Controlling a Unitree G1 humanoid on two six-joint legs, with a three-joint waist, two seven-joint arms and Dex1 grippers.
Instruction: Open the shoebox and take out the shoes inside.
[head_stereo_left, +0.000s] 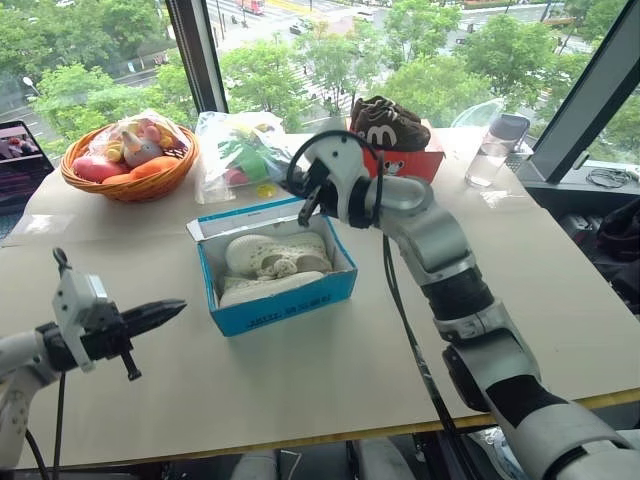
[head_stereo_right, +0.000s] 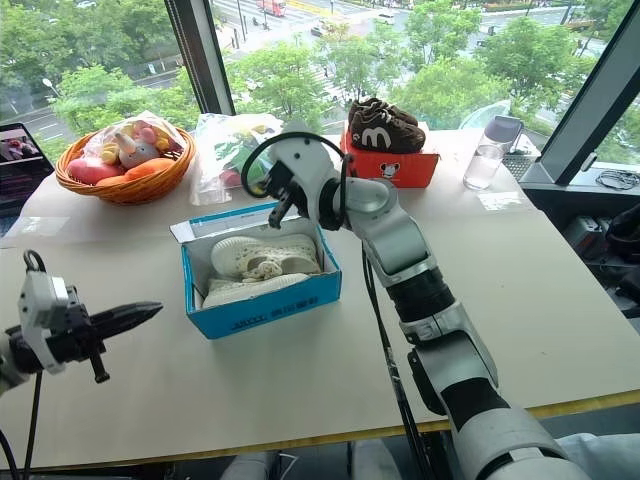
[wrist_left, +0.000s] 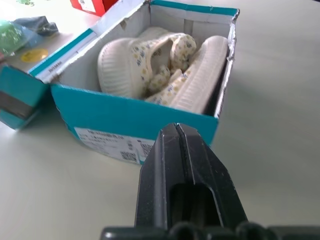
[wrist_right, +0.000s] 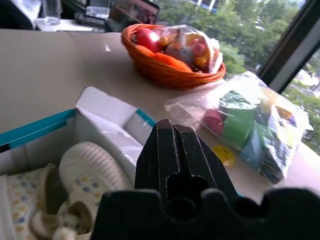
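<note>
The bright blue rectangular cardboard shoebox (head_stereo_left: 275, 275) sits open near the middle of the pale tabletop (head_stereo_left: 300, 390), white inside, with the pair of small cream children's shoes (head_stereo_left: 272, 265) lying side by side in it. The lid appears to be folded back behind the box, though from here that is hard to confirm. So the opening looks done; the job now, by my reading, is the lift-out.

Right gripper (head_stereo_left: 308, 205) hangs over the far rim of the box, its two black fingers pressed together and empty. Left gripper (head_stereo_left: 160, 313) is level with the table, well apart from the box on its near-left side, fingers also pinched tight on nothing.

To do this well: part the right fingers before descending, come straight down over the nearer shoe's collar or strap, and pinch fabric rather than the rounded sole. The left could brace the light box's front wall so it doesn't ride up.
</note>
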